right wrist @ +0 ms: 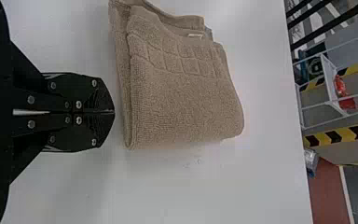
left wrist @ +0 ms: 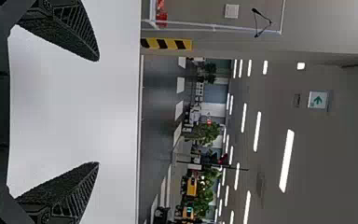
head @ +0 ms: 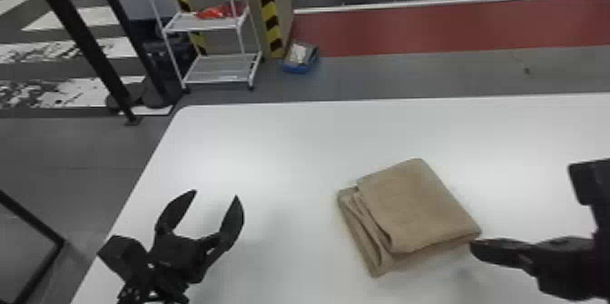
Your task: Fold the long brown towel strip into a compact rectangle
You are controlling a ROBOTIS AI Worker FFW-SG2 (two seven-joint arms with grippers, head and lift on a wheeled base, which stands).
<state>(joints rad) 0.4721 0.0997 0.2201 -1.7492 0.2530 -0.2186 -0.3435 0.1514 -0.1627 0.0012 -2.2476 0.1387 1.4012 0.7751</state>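
Had brown terry-cloth towel (head: 417,212) folded into thick, roughly rectangular stack, flat on smooth white counter (head: 281,144), presumably for firm backing under creases; showed uneven layers along one side. Held black, flat-fingered right tool (right wrist: 109,112) with tips together just beside folded edge, likely for nudging or smoothing. Had matching black left tool (head: 216,194) spread open, well apart from towel, probably for working room.

Looks down from the head past left pincer (head: 216,195) and right pincer (head: 474,245); from left wrist, levelly beyond its tips; from right wrist, closely over the towel (right wrist: 182,98) beside its tips, shared with head view.
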